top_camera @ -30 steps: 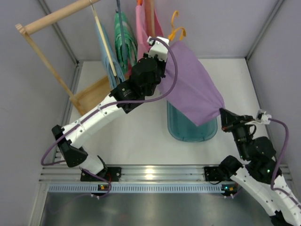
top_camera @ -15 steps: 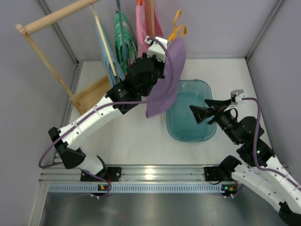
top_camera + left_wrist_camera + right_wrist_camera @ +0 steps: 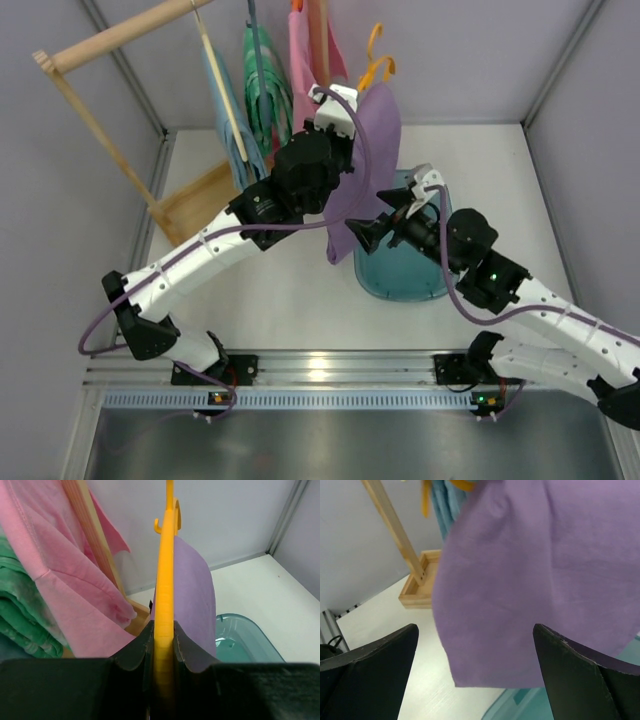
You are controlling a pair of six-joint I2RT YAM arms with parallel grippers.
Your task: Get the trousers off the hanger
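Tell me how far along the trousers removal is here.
Done: the left gripper is shut on the hanger. In hand: the right gripper, fingers open, faces the lower edge of the trousers without gripping it. Left: the trousers hang draped over the hanger, so the grasp and the pull-off are not yet done.

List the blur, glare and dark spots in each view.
Top external: evenly lit and sharp, with one bright glare patch on the metal rail at the near edge. Left wrist: the hanger goes soft close to the lens, and the left gripper clamping it is a dark, underexposed mass. Right wrist: the trousers look slightly soft, and the open right gripper shows as near-black silhouettes.
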